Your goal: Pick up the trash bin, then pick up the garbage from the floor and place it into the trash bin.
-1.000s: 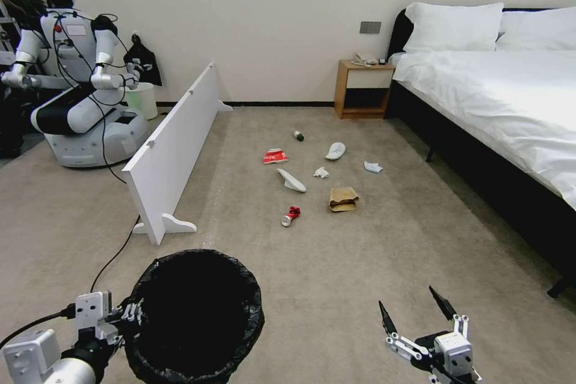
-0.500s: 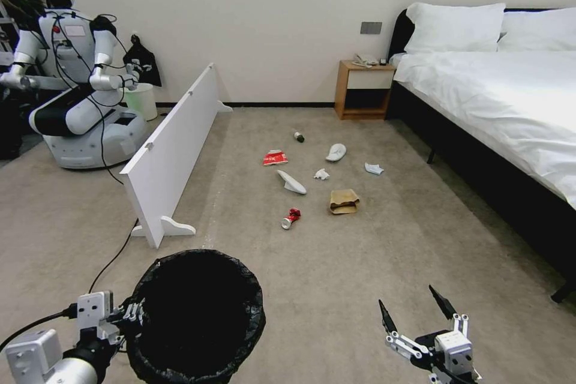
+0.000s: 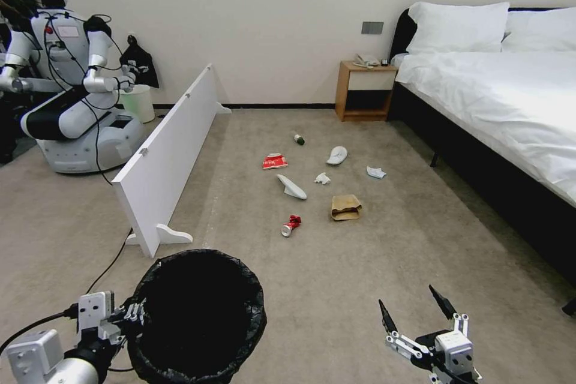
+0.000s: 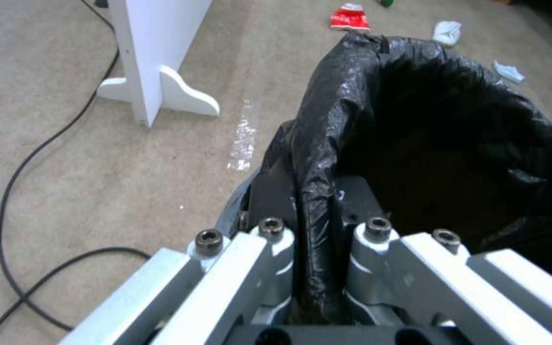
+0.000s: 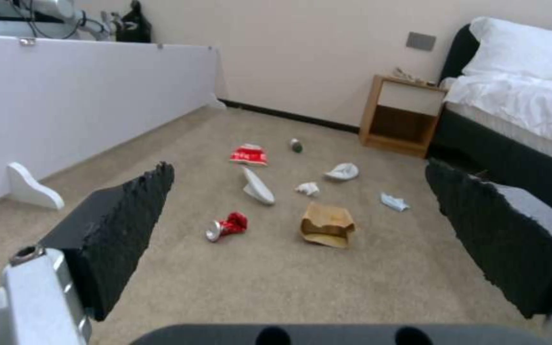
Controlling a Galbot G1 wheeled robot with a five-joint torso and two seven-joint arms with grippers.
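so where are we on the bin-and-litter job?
Done: left end effector is clamped on the trash bin rim. In hand: right end effector hangs open and empty. Left: all litter is on the carpet, including the crushed can, paper bag and two slippers.

Glossy, crinkled black plastic bag (image 4: 417, 120) lines the trash bin; matt beige carpet (image 3: 372, 264); creased brown paper bag (image 3: 345, 207); rough-textured black pads (image 5: 129, 225) on metal-framed right gripper (image 5: 302, 230).
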